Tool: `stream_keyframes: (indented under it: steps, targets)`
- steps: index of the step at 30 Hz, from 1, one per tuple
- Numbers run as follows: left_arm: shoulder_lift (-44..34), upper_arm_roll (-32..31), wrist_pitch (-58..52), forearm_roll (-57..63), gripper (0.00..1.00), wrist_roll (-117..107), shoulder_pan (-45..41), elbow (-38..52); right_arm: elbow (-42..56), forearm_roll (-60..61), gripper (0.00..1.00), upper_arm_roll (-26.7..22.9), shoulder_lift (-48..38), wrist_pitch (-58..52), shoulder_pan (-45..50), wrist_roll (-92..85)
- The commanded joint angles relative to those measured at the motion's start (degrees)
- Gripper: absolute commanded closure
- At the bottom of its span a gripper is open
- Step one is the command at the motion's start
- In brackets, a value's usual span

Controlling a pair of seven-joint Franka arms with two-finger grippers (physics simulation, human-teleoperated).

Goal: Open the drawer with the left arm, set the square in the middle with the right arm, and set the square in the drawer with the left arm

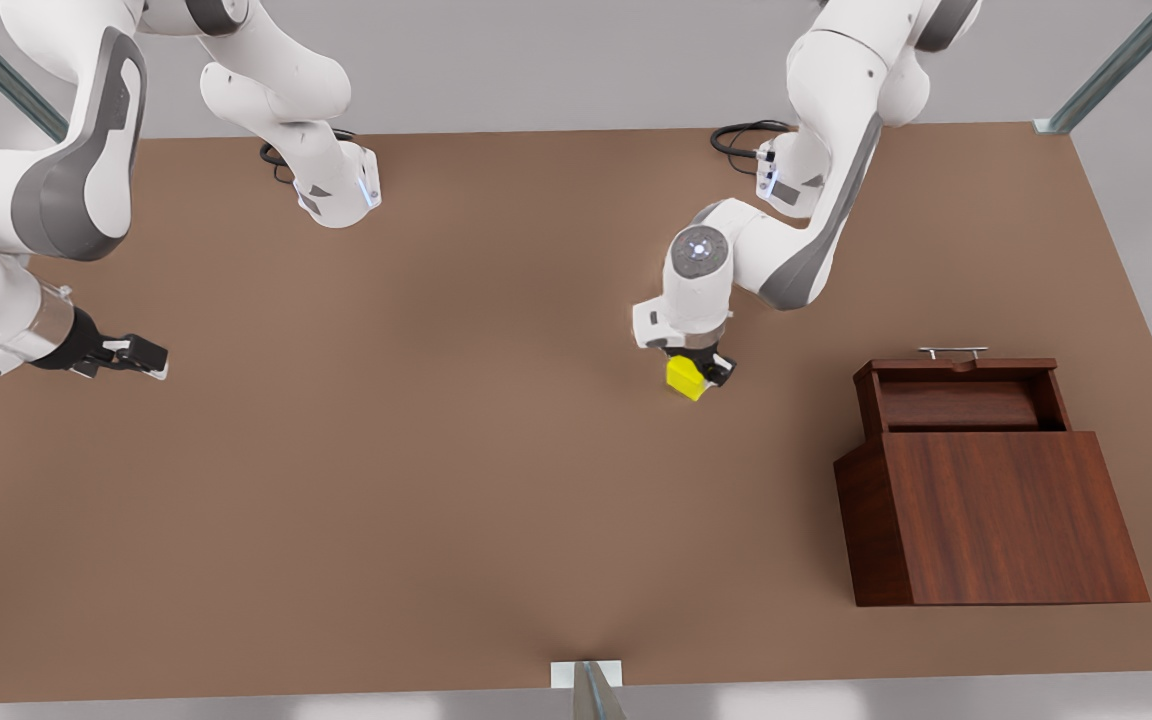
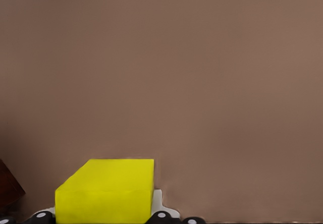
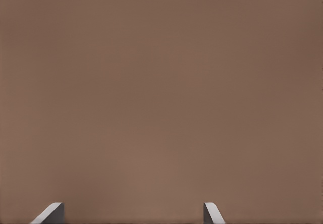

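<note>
Right of centre in the front view, the left gripper (image 1: pixel 701 378) clamps the yellow square (image 1: pixel 684 378), apparently just above the tabletop (image 1: pixel 436 480). The drawer (image 1: pixel 956 400) at right stands open; the carry there seemingly comes next. At far left, the right gripper (image 1: pixel 141 355) waits, fingers spread.

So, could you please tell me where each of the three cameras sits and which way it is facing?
Front view: high above the table, looking down at both arms, the wooden box and its open drawer.
Left wrist view: on the left hand, looking at the yellow cube it grips over the table; finger parts show beside the cube.
Right wrist view: on the right hand, which waits open, facing bare table; two fingertips show.
Shared: the cube appears in the front and left wrist views.
</note>
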Motion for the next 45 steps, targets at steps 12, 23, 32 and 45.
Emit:
stream_keyframes:
  steps: [12,23,32,45]
  targets:
    - [-4.38,28.47,-7.21,-8.35,0.30,56.97,-0.33,-0.44,-0.06,0.00,0.00,0.00,0.00,0.00,-0.08,0.00]
    - [2.73,39.98,-6.06,-9.32,0.28,74.38,1.43,-0.62,0.03,-0.08,0.00,-0.09,0.00,0.44,-0.08,0.00]
    - [3.27,40.07,-6.59,-13.19,0.00,67.28,1.16,-0.09,0.03,0.00,0.00,0.00,0.00,0.53,-0.08,0.00]
    - [-1.31,-2.29,-17.40,-3.43,0.00,-7.88,30.17,22.41,0.20,-0.08,0.00,-0.09,0.61,0.53,-0.08,0.00]
